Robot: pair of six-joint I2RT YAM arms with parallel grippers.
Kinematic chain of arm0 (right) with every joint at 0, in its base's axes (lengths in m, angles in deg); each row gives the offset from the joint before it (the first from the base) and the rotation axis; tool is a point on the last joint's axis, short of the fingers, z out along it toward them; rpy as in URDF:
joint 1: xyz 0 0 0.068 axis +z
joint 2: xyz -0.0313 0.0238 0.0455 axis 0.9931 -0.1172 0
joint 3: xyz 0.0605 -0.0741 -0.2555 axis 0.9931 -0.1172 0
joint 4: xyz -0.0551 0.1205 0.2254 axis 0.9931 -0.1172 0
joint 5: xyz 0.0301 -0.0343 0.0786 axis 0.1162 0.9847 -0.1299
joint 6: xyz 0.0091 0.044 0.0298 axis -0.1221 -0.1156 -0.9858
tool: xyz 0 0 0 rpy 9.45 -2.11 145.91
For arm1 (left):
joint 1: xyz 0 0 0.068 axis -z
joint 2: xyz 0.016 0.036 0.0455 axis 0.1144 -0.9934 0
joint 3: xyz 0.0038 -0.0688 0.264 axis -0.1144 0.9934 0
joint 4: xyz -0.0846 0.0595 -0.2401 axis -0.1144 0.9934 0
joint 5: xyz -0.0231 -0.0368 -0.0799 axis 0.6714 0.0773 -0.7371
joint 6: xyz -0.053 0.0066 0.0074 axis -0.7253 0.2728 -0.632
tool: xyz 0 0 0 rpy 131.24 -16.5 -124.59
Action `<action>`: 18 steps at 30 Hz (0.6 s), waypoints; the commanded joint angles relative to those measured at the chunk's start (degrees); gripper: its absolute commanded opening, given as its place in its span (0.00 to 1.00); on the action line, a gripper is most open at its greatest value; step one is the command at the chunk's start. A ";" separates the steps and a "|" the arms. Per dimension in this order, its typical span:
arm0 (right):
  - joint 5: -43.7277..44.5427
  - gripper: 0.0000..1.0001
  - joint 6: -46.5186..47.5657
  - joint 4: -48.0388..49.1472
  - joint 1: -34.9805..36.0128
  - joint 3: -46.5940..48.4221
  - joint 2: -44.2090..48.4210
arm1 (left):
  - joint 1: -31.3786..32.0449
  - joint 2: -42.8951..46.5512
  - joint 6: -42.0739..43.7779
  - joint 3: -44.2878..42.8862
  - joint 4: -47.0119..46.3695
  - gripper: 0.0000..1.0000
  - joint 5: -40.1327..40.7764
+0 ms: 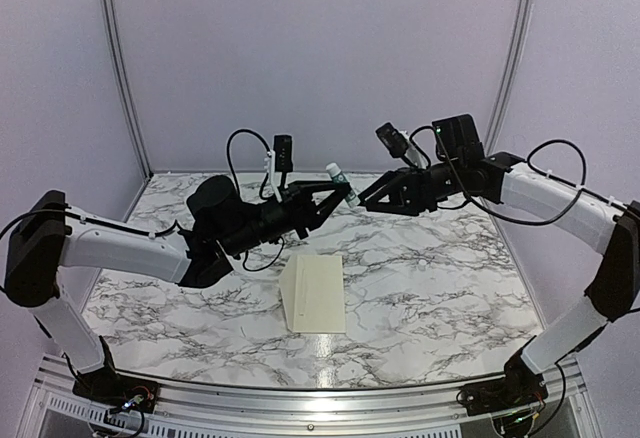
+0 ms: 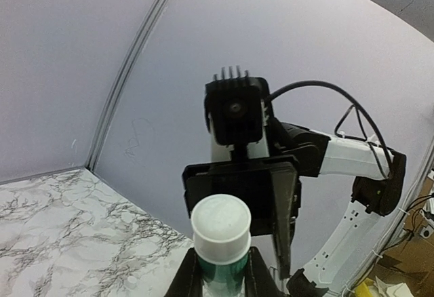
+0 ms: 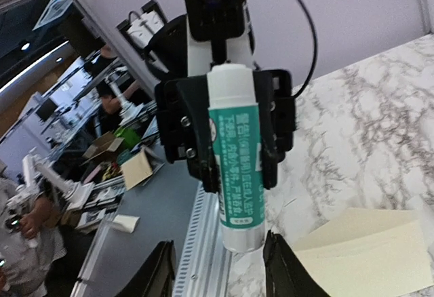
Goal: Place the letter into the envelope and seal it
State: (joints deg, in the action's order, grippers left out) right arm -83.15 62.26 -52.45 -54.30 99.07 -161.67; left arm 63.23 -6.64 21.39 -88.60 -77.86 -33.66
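The left fingers clamp a green-and-white glue stick in mid-air. The right fingers stand apart on either side of its end, holding nothing. The cream envelope lies on the marble tabletop.

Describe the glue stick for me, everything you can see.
White plastic glue stick, green label band with small white print, round white ends. It is held in the air at its middle, clamped across the left hand. One end sits between the open fingers of the right hand, which seem not to touch it.
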 commanded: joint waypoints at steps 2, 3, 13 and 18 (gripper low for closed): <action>31.84 0.46 13.03 -9.48 2.13 3.57 6.32 | -1.03 1.62 0.15 1.30 -1.46 0.00 5.55; 41.09 0.47 14.36 -9.47 3.59 3.18 7.11 | -1.03 1.55 0.05 1.14 -1.78 0.00 5.89; 61.88 0.52 18.98 -10.94 12.39 7.85 4.79 | -0.94 1.32 -2.19 1.34 -3.97 0.00 8.61; 62.51 0.52 19.53 -11.25 16.19 10.03 2.52 | -0.94 1.21 -2.34 1.12 -4.07 0.00 8.68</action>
State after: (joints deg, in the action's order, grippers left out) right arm -24.40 80.30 -62.42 -40.88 105.65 -157.60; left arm 62.34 -6.58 19.53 -87.44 -78.73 -25.62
